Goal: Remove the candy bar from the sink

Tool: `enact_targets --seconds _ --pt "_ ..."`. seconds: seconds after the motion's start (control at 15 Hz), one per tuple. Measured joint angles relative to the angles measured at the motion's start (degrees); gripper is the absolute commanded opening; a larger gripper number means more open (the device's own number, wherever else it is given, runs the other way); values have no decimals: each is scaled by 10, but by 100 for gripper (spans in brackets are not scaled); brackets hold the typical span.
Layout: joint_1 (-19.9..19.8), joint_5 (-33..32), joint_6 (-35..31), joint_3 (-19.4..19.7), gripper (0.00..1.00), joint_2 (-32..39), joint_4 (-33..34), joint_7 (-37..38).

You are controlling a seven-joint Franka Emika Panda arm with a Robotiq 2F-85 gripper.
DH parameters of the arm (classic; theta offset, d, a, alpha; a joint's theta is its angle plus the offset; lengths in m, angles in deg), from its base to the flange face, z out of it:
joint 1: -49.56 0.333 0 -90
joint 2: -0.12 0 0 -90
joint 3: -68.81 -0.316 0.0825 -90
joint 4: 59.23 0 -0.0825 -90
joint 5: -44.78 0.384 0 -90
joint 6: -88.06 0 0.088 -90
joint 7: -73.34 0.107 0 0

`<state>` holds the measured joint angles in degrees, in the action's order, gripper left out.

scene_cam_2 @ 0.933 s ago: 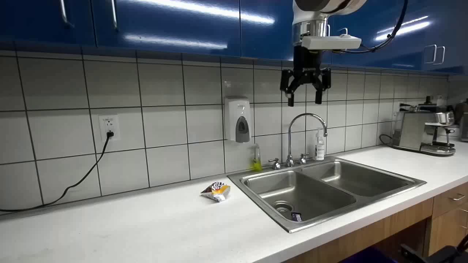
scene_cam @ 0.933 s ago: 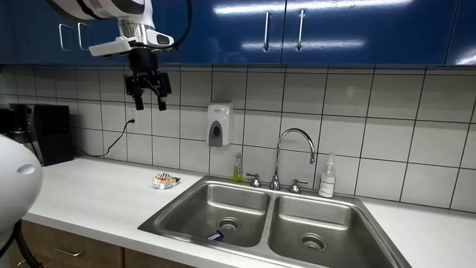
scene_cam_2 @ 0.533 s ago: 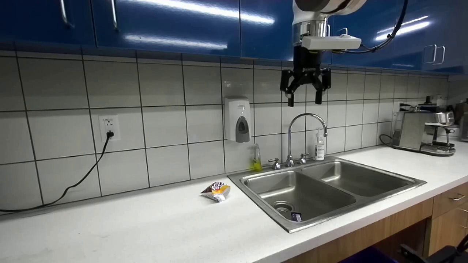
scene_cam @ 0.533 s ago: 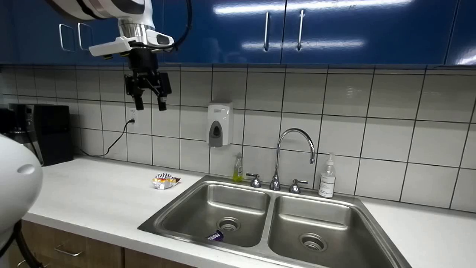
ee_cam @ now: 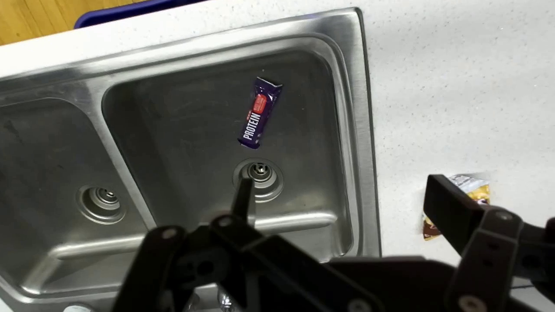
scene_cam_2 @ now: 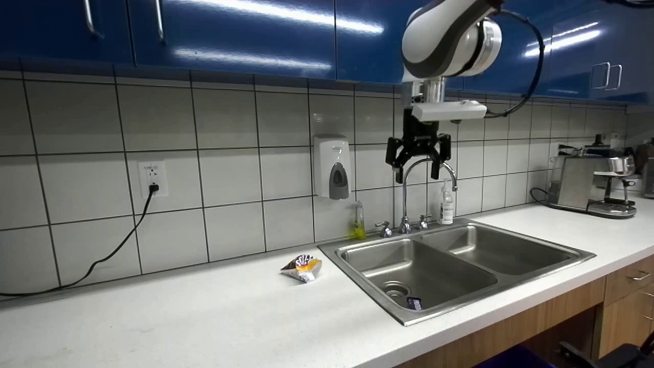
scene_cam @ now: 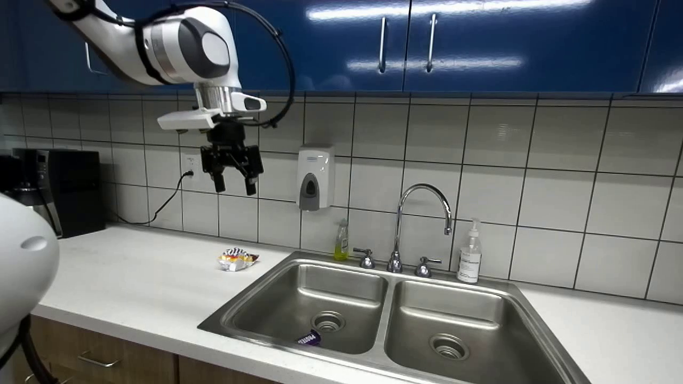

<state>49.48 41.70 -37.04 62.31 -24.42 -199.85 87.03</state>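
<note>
- The robot arm (scene_cam: 171, 50) has come lower in both exterior views; the jaws now hang closer to the sink (scene_cam: 341, 285), though well above it;
- the jaws stand spread apart with nothing between them; nothing is grasped;
- the candy bar (ee_cam: 259, 113) has not shifted; it lies flat inside the sink, in the half nearer the crumpled wrapper (scene_cam_2: 302, 268), towards the sink's front edge;
- the crumpled wrapper likewise stays outside the sink, on the surface (scene_cam_2: 204, 312) near it;
- for the task, this looks like the start of an approach; the candy bar has yet to leave the sink; the next stretch probably calls for descending further towards the sink's front edge, minding its walls.
</note>
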Motion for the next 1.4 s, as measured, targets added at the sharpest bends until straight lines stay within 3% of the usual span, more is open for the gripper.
enact_targets --seconds 0.33,0.6,1.4 --pt "-29 -59 -109 10 100 106 -10 25" --pt "-41 -95 -156 29 100 184 -1 54" --pt "-18 -50 -219 73 100 373 54 69"
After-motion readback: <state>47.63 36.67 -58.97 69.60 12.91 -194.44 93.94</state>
